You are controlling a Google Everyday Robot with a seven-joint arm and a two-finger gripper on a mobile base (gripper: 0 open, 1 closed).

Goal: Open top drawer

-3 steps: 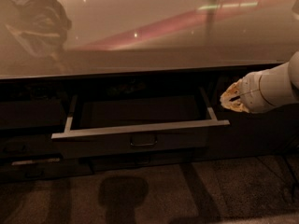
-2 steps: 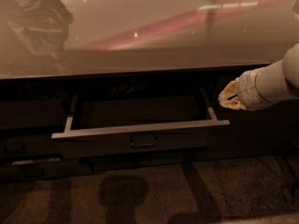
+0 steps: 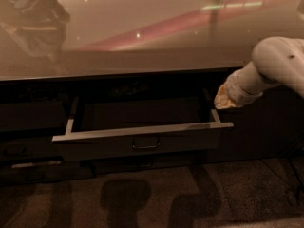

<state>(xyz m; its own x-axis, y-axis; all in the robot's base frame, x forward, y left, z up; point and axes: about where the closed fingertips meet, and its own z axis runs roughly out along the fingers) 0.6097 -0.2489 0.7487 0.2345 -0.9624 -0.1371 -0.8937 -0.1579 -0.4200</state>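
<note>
The top drawer [image 3: 142, 146] stands pulled out under the counter. It has a dark grey front, a small centred rectangular handle [image 3: 146, 143] and a pale metal rim [image 3: 142, 130]. Its inside is in shadow. My gripper [image 3: 223, 100] is at the end of the white arm [image 3: 270, 65], which comes in from the right. It sits just above the drawer's right rear corner, close to the right side rail [image 3: 216, 115]. It is away from the handle.
A glossy beige countertop [image 3: 142, 32] overhangs the drawer. Narrower dark drawer fronts [image 3: 28, 151] lie to the left and below. A dark cabinet face [image 3: 266, 132] is on the right. Speckled floor [image 3: 199, 198] with shadows runs along the front.
The arm's tip has shifted slightly to the left, toward the drawer's right corner, and its elbow stands higher in view. The drawer has stayed open at the same extent.
</note>
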